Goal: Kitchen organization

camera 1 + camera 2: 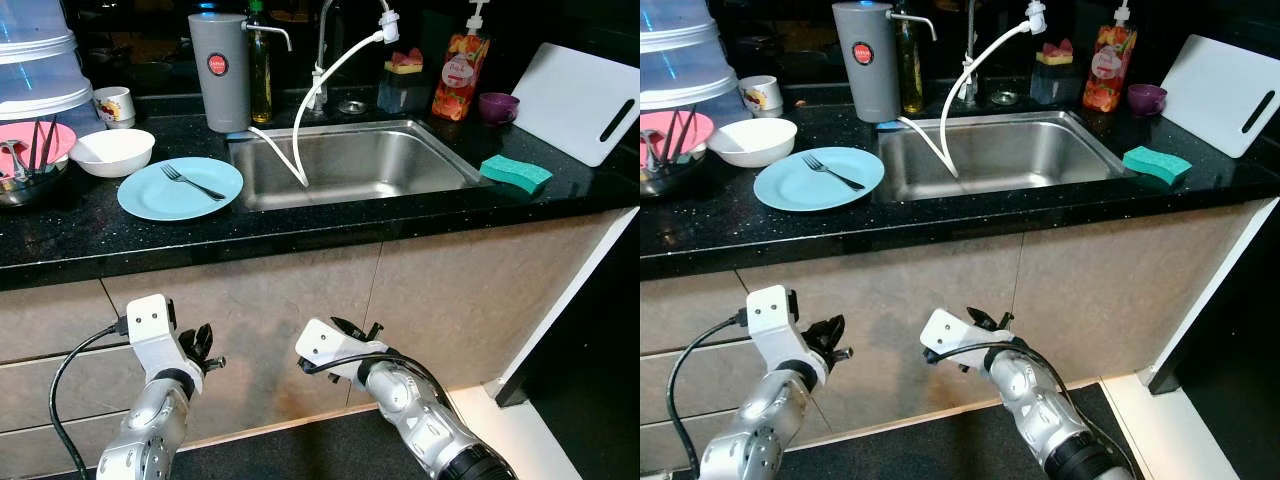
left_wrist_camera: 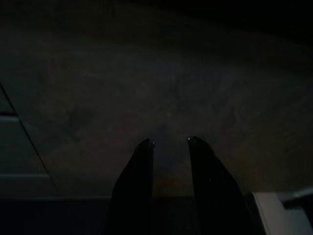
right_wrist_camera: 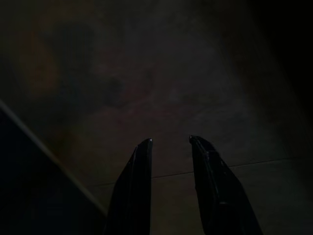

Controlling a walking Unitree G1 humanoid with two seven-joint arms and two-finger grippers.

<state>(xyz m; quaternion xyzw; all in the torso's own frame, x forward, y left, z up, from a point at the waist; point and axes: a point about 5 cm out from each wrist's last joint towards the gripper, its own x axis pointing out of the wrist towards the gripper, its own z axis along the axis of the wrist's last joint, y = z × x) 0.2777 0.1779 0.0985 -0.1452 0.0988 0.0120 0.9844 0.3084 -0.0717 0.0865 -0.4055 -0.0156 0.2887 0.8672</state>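
A black countertop (image 1: 330,225) carries a light blue plate (image 1: 180,188) with a fork (image 1: 192,182) beside the steel sink's (image 1: 350,165) left rim, while below its front edge the left gripper (image 2: 169,142) and right gripper (image 3: 169,141) hang empty, fingers apart.

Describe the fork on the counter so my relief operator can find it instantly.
Start at the steel sink set in the black counter. Directly left of it lies a light blue plate, with a white bowl behind it. The fork lies diagonally across that plate, the only utensil lying flat there.
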